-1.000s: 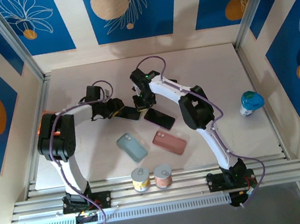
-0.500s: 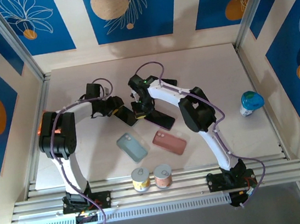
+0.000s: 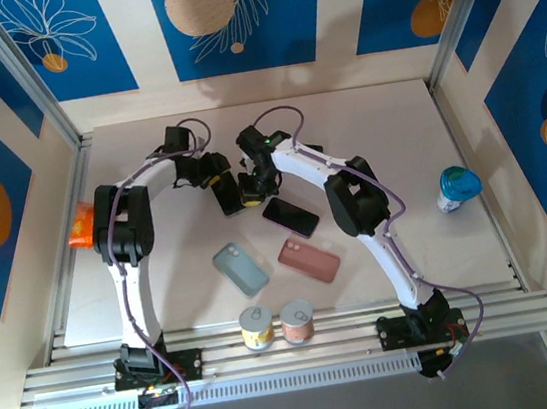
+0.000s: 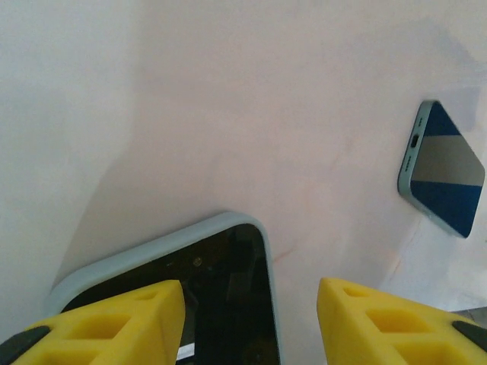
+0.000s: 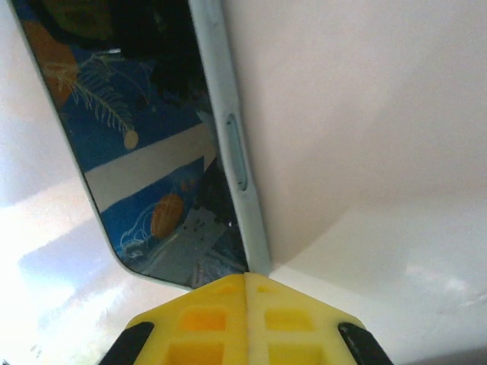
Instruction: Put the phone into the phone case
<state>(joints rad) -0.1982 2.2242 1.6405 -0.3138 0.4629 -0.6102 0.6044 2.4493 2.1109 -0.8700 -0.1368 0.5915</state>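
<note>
**Phone still out of its case as the left arm swings in**

Most of the change in the last second is in the left arm. In the top view its big elbow has swung from the far left in toward the middle. The left claw point(image 4: 251, 287) has slid a little way up the frame. The phone point(image 3: 227, 198) has gone with it and now points more up and down, just left of the middle. An orange thing point(image 3: 80, 227) at the left edge was hidden by the arm and now shows. The right claw point(image 5: 245, 290) dipped down and has come back up beside the phone. The second phone point(image 3: 290, 216), lower and to the right, has not moved.

The left claw's yellow fingers point(image 4: 114, 319) are spread about halfway. One lies over the phone and the other stands clear of its edge, so I cannot tell if they pinch it. The right claw is pressed tight together with nothing in it. Its tip sits right at the corner of a rimmed phone, which I think is the same one.

The phone's own pale frame point(image 4: 152, 249) runs round the phone's dark screen. So the phone is not in a case yet.

The blue case point(image 3: 240, 269) and the pink case point(image 3: 309, 260) lie in the lower middle. No screen shows in them, so they look empty. The yellow can point(image 3: 256, 326) and the pink can point(image 3: 297, 319) near the bottom have their tops on. The bottle point(image 3: 456, 187) at the right has a blue cap. I cannot see inside any of these.
</note>
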